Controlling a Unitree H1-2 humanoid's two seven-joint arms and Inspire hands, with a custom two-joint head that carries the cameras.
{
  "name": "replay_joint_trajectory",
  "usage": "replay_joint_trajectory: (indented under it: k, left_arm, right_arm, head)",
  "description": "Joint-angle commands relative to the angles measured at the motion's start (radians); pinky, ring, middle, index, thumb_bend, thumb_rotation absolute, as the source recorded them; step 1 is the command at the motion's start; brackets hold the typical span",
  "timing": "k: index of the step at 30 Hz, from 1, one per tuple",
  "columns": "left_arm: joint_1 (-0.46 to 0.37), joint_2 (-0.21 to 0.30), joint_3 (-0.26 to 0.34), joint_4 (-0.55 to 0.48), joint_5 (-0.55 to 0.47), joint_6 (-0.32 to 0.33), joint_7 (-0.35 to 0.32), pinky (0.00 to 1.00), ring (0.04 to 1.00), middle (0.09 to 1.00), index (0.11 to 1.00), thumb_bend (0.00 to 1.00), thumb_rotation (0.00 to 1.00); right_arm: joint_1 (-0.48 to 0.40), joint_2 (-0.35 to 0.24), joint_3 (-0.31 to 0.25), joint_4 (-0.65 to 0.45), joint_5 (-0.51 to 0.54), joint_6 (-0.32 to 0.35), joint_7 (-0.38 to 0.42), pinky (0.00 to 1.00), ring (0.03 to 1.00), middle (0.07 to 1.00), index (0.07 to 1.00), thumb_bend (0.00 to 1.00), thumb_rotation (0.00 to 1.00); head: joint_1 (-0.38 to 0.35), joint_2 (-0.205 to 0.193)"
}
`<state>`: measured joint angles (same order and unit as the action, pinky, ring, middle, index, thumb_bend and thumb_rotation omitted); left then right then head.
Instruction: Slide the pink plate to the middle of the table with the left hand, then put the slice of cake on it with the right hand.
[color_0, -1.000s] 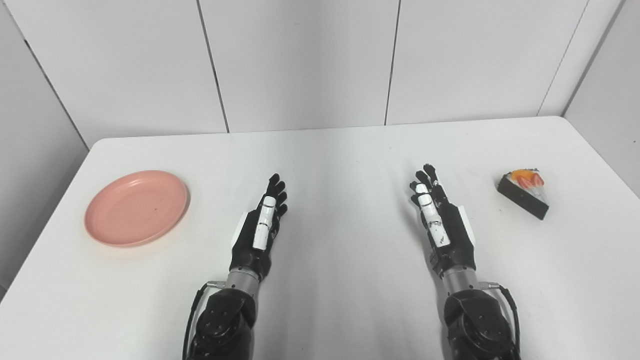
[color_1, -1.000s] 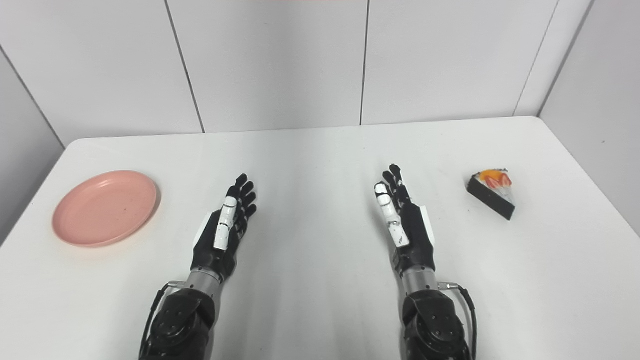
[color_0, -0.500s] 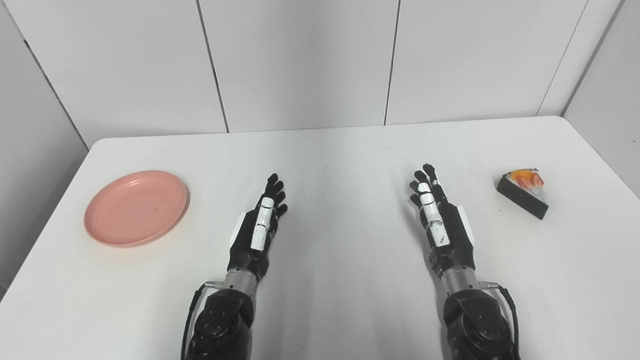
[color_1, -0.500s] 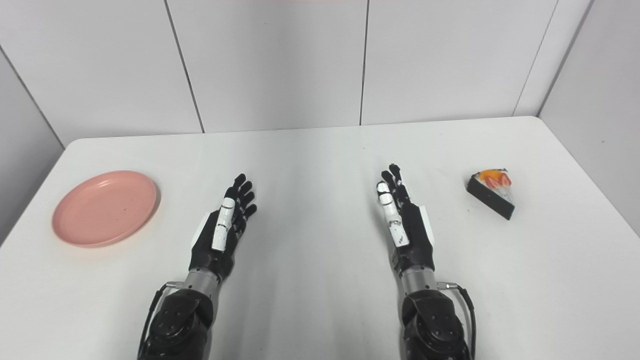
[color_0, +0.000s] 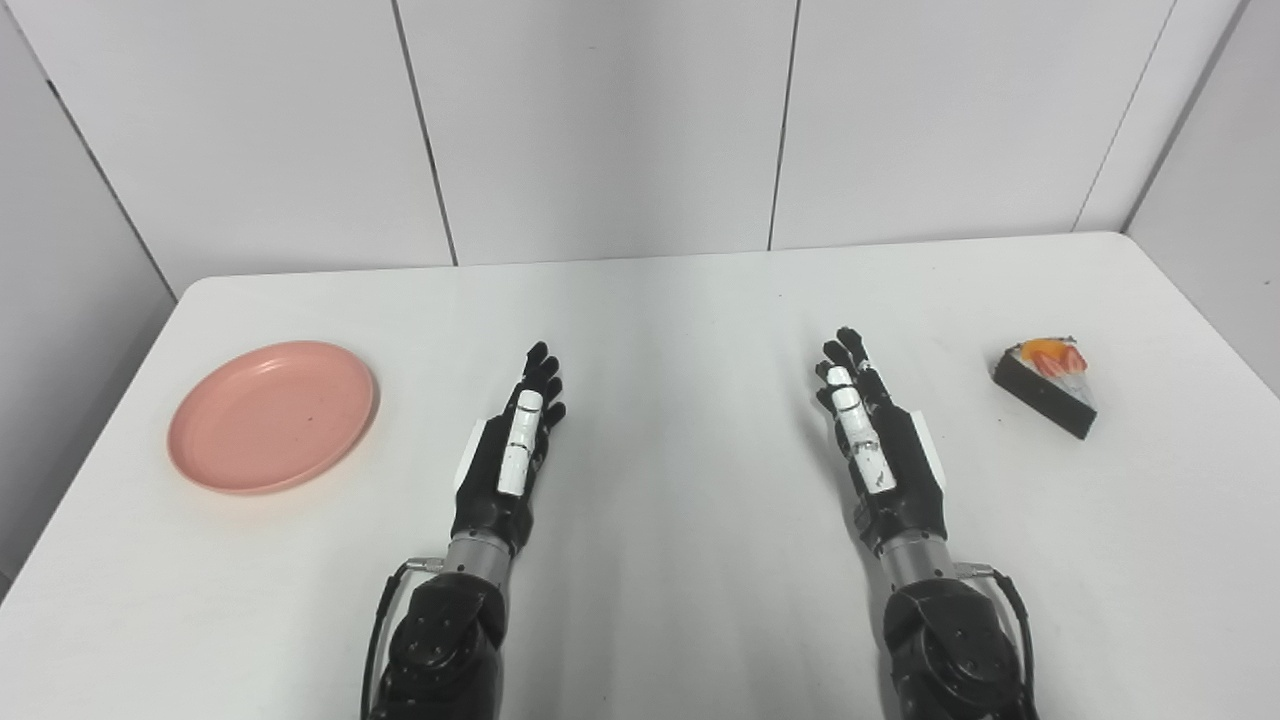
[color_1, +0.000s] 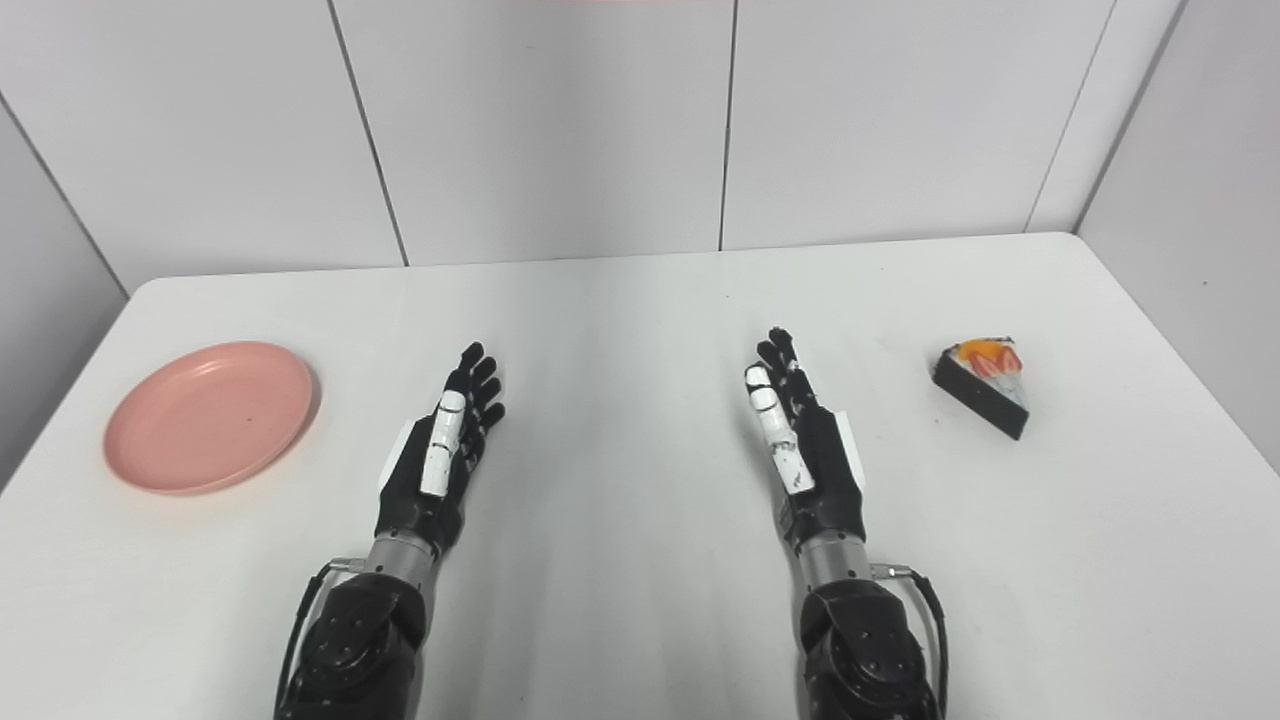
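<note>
the pink plate (color_0: 272, 415) looks light, stiff and slippery; press its near rim. both the left hand (color_0: 505, 455) and right hand (color_0: 880, 450) are empty, fingers (color_0: 535, 370) extended.

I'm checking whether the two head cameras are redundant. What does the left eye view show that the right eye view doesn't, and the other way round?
The left eye view shows more of the side wall at the left, beyond the table edge. Only the right eye view shows more table and side wall to the right of the cake slice. Both show the pink plate at the left, the cake at the right, and the open left hand and right hand between them, holding nothing.
</note>
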<state>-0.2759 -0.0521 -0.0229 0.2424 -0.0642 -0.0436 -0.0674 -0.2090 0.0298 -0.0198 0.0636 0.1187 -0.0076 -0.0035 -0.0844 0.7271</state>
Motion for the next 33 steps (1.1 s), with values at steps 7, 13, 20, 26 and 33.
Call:
replay_joint_trajectory:
  k: [7, 13, 20, 26, 33]
  left_arm:
    - [-0.032, -0.002, 0.007, -0.007, 0.021, -0.031, 0.029, 1.00, 1.000, 1.000, 1.000, 0.59, 1.00]
    - [-0.034, -0.002, 0.006, 0.000, 0.032, -0.050, 0.041, 1.00, 1.000, 1.000, 1.000, 0.59, 1.00]
    - [-0.038, 0.000, -0.003, 0.017, 0.042, -0.067, 0.050, 1.00, 1.000, 1.000, 1.000, 0.60, 1.00]
    - [-0.052, -0.002, 0.001, -0.009, 0.017, -0.020, 0.032, 1.00, 1.000, 1.000, 1.000, 0.62, 1.00]
    - [-0.121, 0.008, 0.065, 0.034, -0.007, -0.048, 0.076, 1.00, 1.000, 1.000, 1.000, 0.63, 1.00]
  right_arm:
    - [-0.026, 0.000, 0.003, -0.030, 0.013, -0.004, 0.020, 0.97, 0.940, 0.952, 0.964, 0.57, 0.77]
    - [-0.027, -0.009, 0.015, -0.032, 0.009, -0.002, 0.034, 0.98, 0.953, 0.966, 0.980, 0.57, 0.80]
    - [-0.027, -0.012, 0.013, -0.024, 0.015, -0.006, 0.038, 0.97, 0.944, 0.956, 0.958, 0.57, 0.78]
    - [-0.017, -0.029, 0.002, -0.023, 0.022, -0.012, 0.050, 0.98, 0.943, 0.953, 0.939, 0.57, 0.78]
    - [-0.007, -0.064, 0.004, -0.018, 0.021, -0.021, 0.068, 1.00, 0.963, 0.976, 0.988, 0.58, 0.83]
  head:
    - [0.003, 0.001]
    - [0.004, 0.002]
    - [0.065, -0.020]
    - [0.180, -0.054]
    - [0.268, -0.091]
